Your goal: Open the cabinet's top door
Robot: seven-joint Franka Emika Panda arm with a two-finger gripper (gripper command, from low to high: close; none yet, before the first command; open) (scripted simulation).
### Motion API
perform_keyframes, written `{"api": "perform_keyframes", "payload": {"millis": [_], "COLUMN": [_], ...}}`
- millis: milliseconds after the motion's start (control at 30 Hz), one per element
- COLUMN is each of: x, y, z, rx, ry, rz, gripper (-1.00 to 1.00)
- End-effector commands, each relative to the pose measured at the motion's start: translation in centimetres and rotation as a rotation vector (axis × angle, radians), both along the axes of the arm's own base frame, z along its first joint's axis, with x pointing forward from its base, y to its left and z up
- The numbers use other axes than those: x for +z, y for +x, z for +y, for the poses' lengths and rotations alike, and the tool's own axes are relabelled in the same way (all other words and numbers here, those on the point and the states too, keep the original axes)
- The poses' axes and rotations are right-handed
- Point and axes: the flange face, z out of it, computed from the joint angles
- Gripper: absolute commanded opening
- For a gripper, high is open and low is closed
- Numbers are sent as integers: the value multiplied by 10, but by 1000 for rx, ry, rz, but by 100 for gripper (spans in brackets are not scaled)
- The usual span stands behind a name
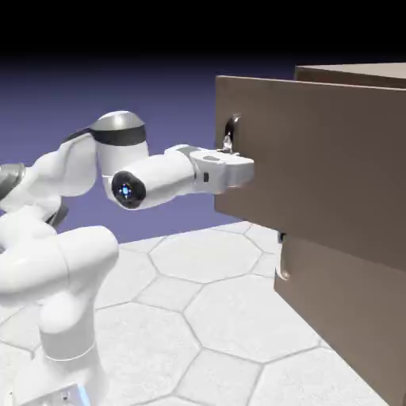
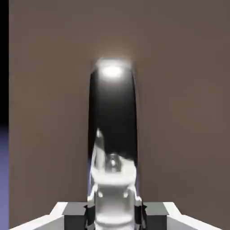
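Observation:
The taupe-brown cabinet (image 1: 349, 301) fills the exterior view's right side. Its top door (image 1: 317, 174) stands out further toward the arm than the lower panel (image 1: 341, 317). A slim dark curved handle (image 1: 231, 127) sits near the door's left edge. My gripper (image 1: 227, 144) reaches level from the left and is shut on this handle. In the hand view the glossy dark handle (image 2: 112, 112) runs up the middle of the brown door (image 2: 179, 112). Its lower end passes between my grey finger tips (image 2: 75, 211), where my gripper (image 2: 114, 200) clasps it.
The lower panel carries its own small handle (image 1: 281, 273), below and to the right of my hand. The white arm (image 1: 71, 270) rises at the lower left over a pale hexagon-tiled floor (image 1: 214, 309).

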Motion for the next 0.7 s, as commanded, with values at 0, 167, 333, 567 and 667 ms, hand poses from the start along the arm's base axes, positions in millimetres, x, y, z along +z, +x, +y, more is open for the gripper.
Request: {"api": "perform_keyframes", "payload": {"millis": [0, 167, 333, 567, 667], "x": [0, 0, 0, 0, 0], "y": [-5, -26, -47, -70, -78], "z": [-5, -33, -63, -105, -123], "rx": [15, 91, 172, 274, 318], "ry": [0, 0, 0, 0, 0], "rz": [0, 0, 0, 0, 0], "gripper": [-100, -100, -100, -100, -100]}}
